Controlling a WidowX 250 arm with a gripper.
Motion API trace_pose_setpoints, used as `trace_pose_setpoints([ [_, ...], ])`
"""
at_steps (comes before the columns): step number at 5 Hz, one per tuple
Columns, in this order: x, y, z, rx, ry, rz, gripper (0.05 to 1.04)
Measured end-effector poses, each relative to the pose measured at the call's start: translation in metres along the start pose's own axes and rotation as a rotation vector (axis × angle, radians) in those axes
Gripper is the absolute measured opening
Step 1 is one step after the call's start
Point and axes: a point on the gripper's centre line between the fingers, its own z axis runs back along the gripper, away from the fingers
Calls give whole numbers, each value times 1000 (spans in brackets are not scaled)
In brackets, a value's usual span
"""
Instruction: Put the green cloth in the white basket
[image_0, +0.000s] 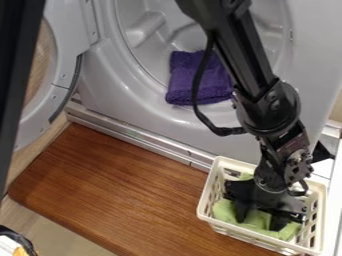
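The black gripper (260, 218) hangs inside the white basket (212, 192), low over the green cloth. Its two fingers stand apart, open, with green fabric showing between and below them. Spread over the bottom of the basket, the green cloth (227, 212) shows to the left of the fingers and along the front side. The gripper body hides the middle of the cloth. Whether the fingertips touch the fabric I cannot tell.
A purple cloth (190, 82) lies in the opening of the washing machine (107, 87), behind the arm. The round door stands open at the left. A brown wooden board (123, 187) lies left of the basket.
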Motion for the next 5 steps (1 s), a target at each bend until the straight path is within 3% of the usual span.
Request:
trace_pose_setpoints([
  [1,-4,6,2,-1,6,7,1013],
  [4,19,4,67,-30,-106,12,1001],
  [5,12,16,100,-17,-149,50,1001],
])
